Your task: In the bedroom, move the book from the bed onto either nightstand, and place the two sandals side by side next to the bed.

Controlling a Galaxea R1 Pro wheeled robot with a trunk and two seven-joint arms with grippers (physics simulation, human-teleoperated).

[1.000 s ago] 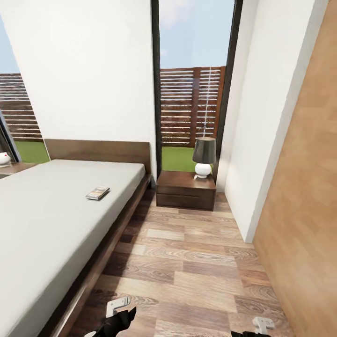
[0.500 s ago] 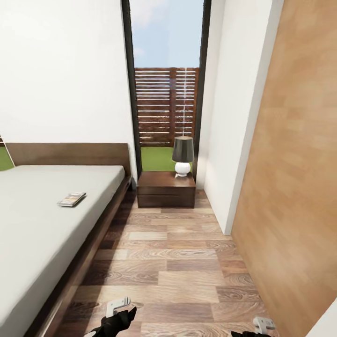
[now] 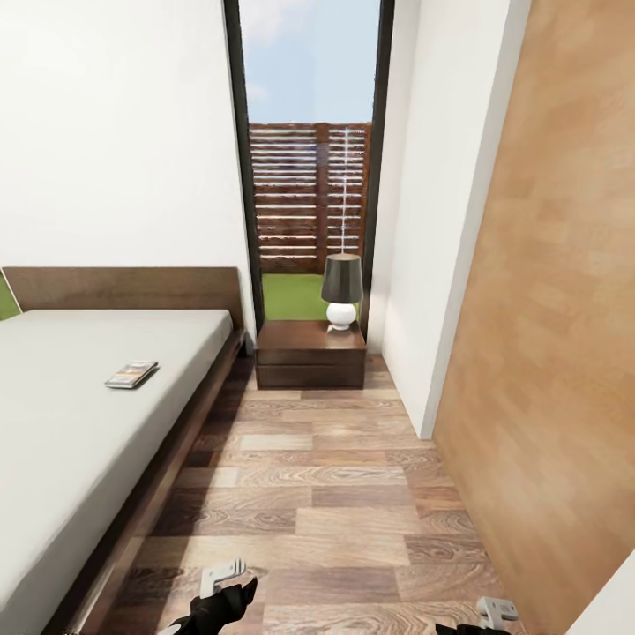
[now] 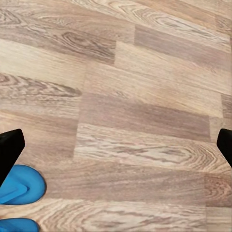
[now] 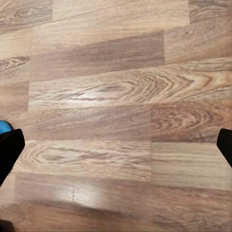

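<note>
Bedroom: white walls, wood-plank floor point(image 3: 353, 494), tall window point(image 3: 309, 159). Book point(image 3: 132, 374) lies on the bed point(image 3: 79, 414) mattress; nightstand point(image 3: 310, 353) with a lamp point(image 3: 341, 291) beside the headboard. Sandals point(image 4: 21, 186) on the floor by the left gripper point(image 4: 116, 145). Both grippers' fingers spread wide, empty; right gripper point(image 5: 116, 145) over bare planks.

Lighting: bright, even daylight from the tall window point(image 3: 309, 150). Soft shadow on the floor point(image 3: 353, 494) along the bed point(image 3: 79, 423). Head view: verticals splay outward at edges. Wrist views: soft, slightly blurred woodgrain.
</note>
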